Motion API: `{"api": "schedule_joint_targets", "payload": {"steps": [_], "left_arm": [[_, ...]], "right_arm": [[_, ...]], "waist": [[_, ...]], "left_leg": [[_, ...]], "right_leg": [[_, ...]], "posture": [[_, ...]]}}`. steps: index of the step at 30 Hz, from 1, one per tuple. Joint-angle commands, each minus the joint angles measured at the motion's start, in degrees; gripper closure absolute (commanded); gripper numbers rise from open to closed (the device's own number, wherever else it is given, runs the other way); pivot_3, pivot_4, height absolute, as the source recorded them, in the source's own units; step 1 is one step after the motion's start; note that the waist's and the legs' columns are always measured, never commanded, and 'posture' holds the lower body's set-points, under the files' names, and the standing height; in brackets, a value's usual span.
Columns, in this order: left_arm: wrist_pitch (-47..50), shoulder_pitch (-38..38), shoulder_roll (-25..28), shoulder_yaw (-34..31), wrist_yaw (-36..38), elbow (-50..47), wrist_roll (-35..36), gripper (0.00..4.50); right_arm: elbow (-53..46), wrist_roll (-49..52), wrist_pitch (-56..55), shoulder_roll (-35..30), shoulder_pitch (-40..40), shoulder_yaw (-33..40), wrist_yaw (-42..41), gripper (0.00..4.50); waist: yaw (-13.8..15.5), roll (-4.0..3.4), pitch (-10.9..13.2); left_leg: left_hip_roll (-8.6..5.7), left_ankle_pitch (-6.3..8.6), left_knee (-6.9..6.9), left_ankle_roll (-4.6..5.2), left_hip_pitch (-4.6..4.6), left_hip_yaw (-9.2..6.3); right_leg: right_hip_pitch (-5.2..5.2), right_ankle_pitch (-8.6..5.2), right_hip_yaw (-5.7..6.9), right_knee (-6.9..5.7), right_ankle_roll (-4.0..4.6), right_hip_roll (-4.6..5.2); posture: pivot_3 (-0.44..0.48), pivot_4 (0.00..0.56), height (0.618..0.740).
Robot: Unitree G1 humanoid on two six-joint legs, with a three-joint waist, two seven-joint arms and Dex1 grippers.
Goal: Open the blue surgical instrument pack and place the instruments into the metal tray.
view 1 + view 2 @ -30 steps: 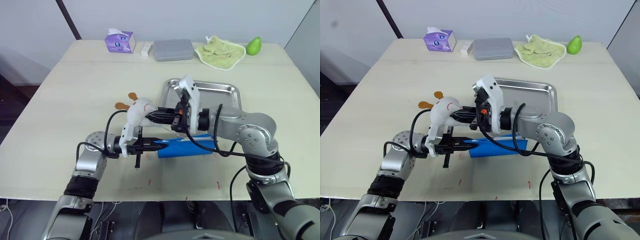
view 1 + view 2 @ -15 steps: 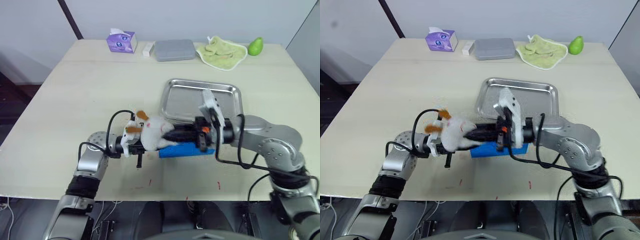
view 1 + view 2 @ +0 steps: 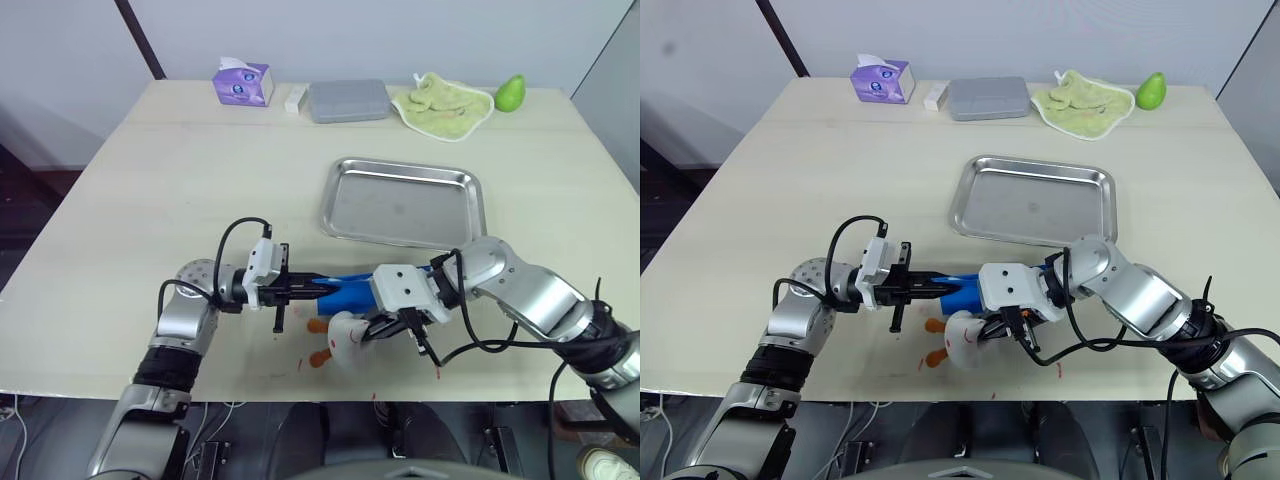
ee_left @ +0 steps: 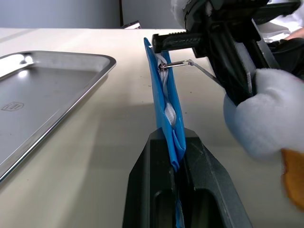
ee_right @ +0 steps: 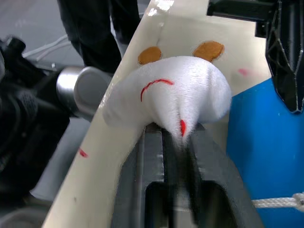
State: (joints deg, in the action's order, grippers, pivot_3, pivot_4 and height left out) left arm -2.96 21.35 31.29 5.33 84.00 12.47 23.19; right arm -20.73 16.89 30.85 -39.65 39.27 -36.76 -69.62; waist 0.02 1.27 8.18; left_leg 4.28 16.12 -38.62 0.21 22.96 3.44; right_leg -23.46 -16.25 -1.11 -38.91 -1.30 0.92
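L claw (image 4: 173, 156) clamped on blue pack (image 3: 345, 291) edge | R claw (image 5: 176, 137) pinching white plush toy (image 5: 166, 95) beside pack | metal tray (image 3: 404, 203) beyond pack, apart

No text, number or brand was legible anywhere. The metal tray (image 4: 42, 90) bore a small stamped mark too faint to read, and the purple tissue box (image 3: 241, 82) carried unreadable print.

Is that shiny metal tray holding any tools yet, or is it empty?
Empty. The metal tray shows only its bare, shiny bottom, with no instruments lying in it. The blue pack lies outside it, on the table.
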Motion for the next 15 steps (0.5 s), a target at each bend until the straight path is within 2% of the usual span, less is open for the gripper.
{"api": "schedule_joint_targets", "payload": {"steps": [1,3,10,13,15], "left_arm": [[-0.17,-0.67,0.81,1.30,0.39,0.62,-1.88,4.50],[-0.73,-0.68,0.80,1.16,0.30,0.69,-1.85,4.50],[-4.02,-0.23,0.87,0.35,1.34,2.99,-1.68,4.50],[-5.72,0.35,0.66,0.11,1.83,4.60,-1.58,4.50],[-6.66,0.63,0.47,0.09,2.18,5.18,-1.41,4.50]], "right_arm": [[-0.25,-0.45,-1.11,0.08,-1.53,1.72,-1.11,1.94],[-2.08,1.07,-0.55,-0.58,-2.59,4.29,-1.21,0.97],[-8.95,15.57,3.85,-1.95,-9.94,21.26,0.07,0.97],[-11.37,19.53,4.36,-2.51,-14.61,30.90,4.57,0.05],[-11.20,19.62,4.38,-2.79,-17.10,34.86,7.45,0.05]], "waist": [[0.13,0.00,0.00],[0.25,0.00,0.00],[0.59,0.00,0.01],[0.55,0.00,0.00],[0.51,0.00,0.00]], "left_leg": [[0.00,0.00,0.00,0.00,0.00,0.00],[0.00,0.00,-0.02,0.00,0.00,0.01],[0.01,0.00,-0.01,0.00,-0.01,0.00],[0.01,0.00,-0.01,0.00,-0.01,0.01],[0.01,0.00,0.00,0.00,-0.04,0.04]], "right_leg": [[0.00,0.00,0.01,0.00,0.00,0.00],[0.01,0.00,0.00,0.00,0.00,0.00],[0.00,0.00,-0.01,-0.02,0.00,-0.01],[0.01,0.00,0.00,-0.01,0.00,-0.02],[0.02,0.00,-0.05,-0.03,0.00,-0.03]], "posture": [[0.000,0.150,0.740],[0.000,0.150,0.740],[0.000,0.150,0.740],[0.000,0.150,0.740],[0.000,0.150,0.740]]}}
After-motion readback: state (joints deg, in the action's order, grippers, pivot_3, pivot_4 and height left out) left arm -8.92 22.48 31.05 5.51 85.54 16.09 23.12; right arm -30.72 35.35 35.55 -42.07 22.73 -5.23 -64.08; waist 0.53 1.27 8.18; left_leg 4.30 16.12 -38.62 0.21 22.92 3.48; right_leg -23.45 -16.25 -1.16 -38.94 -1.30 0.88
